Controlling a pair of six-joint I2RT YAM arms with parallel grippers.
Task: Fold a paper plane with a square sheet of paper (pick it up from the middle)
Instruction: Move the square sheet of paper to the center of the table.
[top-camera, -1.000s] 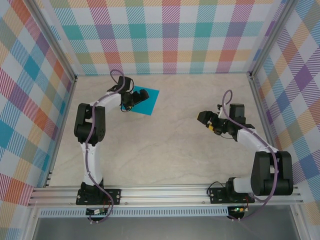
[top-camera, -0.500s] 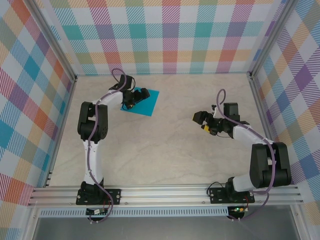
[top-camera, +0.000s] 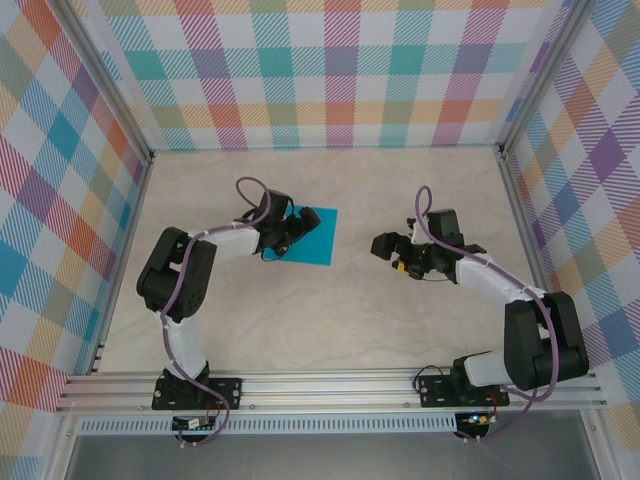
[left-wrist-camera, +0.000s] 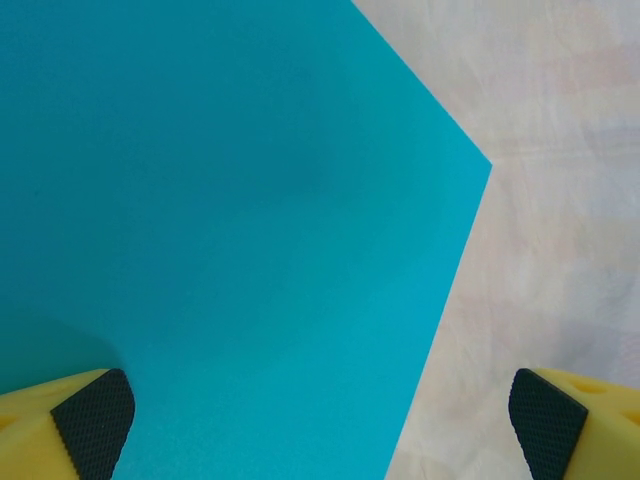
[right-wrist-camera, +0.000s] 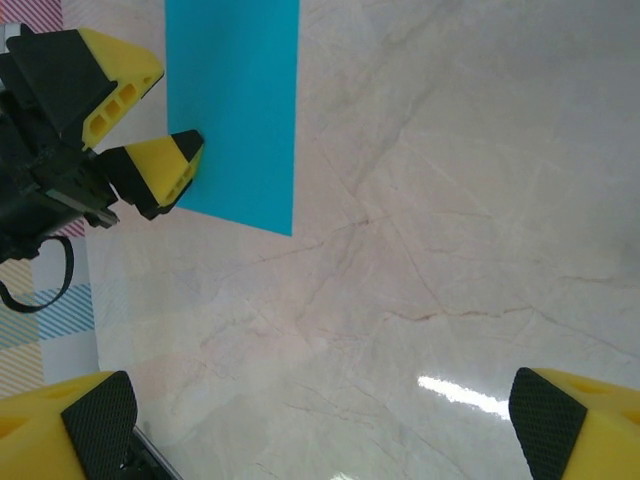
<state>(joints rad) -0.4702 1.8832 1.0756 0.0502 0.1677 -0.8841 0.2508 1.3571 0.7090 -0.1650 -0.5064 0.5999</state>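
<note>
We find the square sheet of paper (top-camera: 318, 240) slid centreward, our left tool (top-camera: 298, 226) and nearer right tool (top-camera: 384, 245) both released, pickup pending.

Sheet of paper (top-camera: 318, 240): plain teal-blue, square, unfolded, lying flat. I find it directly beneath my left claw (top-camera: 297, 226), one edge crossing that claw's wide gap, a corner ahead. It lies well apart from my right claw (top-camera: 386, 246).
</note>
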